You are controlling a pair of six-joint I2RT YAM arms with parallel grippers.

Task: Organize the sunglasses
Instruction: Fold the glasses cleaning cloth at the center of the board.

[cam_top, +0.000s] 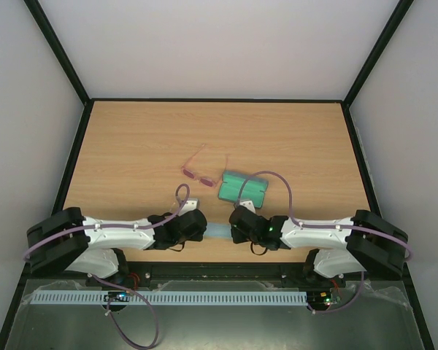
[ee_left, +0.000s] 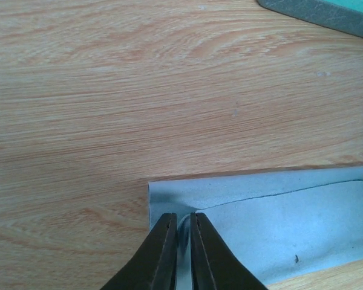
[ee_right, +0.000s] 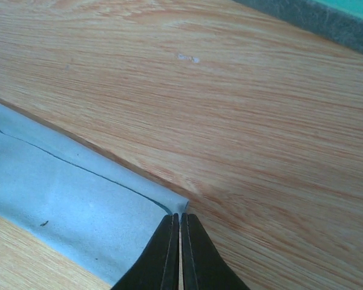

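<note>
Sunglasses (cam_top: 201,171) lie on the bench (cam_top: 131,138), near the case (cam_top: 242,188). The left end effector (ee_left: 183,217) and right end effector (ee_right: 180,217) each pinch one end of the folded cloth (cam_top: 217,232). Move both ends together, evenly, so the cloth does not bunch.

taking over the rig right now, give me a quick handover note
Left gripper: shut on the left edge of the cloth.
Right gripper: shut on its right edge.
Cloth: doubled over, flat on the table between the two grippers.
Sunglasses: on the table, arms spread, just left of the case; no gripper is on them.
Done: cloth gripped.
Left: the sunglasses, which probably go into the case.
</note>
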